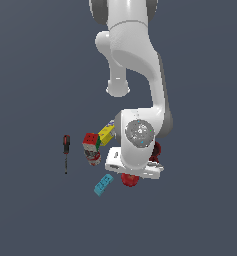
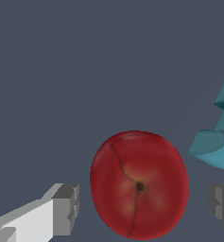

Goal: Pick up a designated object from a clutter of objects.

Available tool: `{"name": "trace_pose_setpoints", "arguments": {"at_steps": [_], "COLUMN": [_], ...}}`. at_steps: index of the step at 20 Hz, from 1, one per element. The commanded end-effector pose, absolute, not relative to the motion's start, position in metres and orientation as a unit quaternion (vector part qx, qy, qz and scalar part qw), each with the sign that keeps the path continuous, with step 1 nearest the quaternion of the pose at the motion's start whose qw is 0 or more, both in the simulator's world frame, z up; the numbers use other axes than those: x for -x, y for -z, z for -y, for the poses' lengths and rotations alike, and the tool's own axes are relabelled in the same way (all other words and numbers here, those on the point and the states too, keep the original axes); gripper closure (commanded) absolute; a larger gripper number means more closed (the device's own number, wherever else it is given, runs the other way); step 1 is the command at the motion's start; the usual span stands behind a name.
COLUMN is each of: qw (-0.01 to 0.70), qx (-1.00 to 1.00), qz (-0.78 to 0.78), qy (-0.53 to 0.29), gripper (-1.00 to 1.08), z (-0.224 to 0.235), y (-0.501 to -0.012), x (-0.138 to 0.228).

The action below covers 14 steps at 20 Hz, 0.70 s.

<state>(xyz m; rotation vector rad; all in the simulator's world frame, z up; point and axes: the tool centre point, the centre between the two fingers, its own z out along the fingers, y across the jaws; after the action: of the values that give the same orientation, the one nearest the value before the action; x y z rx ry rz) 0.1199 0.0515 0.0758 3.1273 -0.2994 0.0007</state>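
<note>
Beneath the white robot arm [image 1: 135, 60], the gripper [image 1: 131, 176] hangs low over a dark grey bench [image 1: 35, 215], straddling a glossy red apple [image 2: 139, 184]. From the wrist view, the apple sits between the two grey fingertips [image 2: 66, 208], with a clear gap on each side, so the gripper is spread wide and grips nothing. The apple shows a dark dimple and faint yellow patches. Just beside it lies a cyan block [image 2: 217, 142]. From the exterior view, the apple peeks out under the gripper, with the cyan block toward that view's left. Further left stand a multicoloured cube [image 1: 91, 141], a yellow box [image 1: 106, 134] and a can [image 1: 93, 159], clustered together. A screwdriver [image 1: 66, 152] with a red and black handle lies well apart, further to that view's left.
</note>
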Motion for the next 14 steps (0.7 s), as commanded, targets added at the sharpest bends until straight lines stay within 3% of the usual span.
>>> {"name": "trace_pose_setpoints", "arguments": {"at_steps": [1, 9, 10, 14], "qw": [0.0, 0.0, 0.0, 0.0], "qx": [-0.995, -0.995, -0.995, -0.995], "qz": [0.096, 0.096, 0.096, 0.096], "qy": [0.0, 0.0, 0.0, 0.0], "gripper": [-0.92, -0.92, 1.08, 1.08], "z": [-0.051, -0.052, -0.052, -0.052], "y": [-0.062, -0.046, -0.046, -0.046], "x": [-0.119, -0.121, -0.121, -0.121]}}
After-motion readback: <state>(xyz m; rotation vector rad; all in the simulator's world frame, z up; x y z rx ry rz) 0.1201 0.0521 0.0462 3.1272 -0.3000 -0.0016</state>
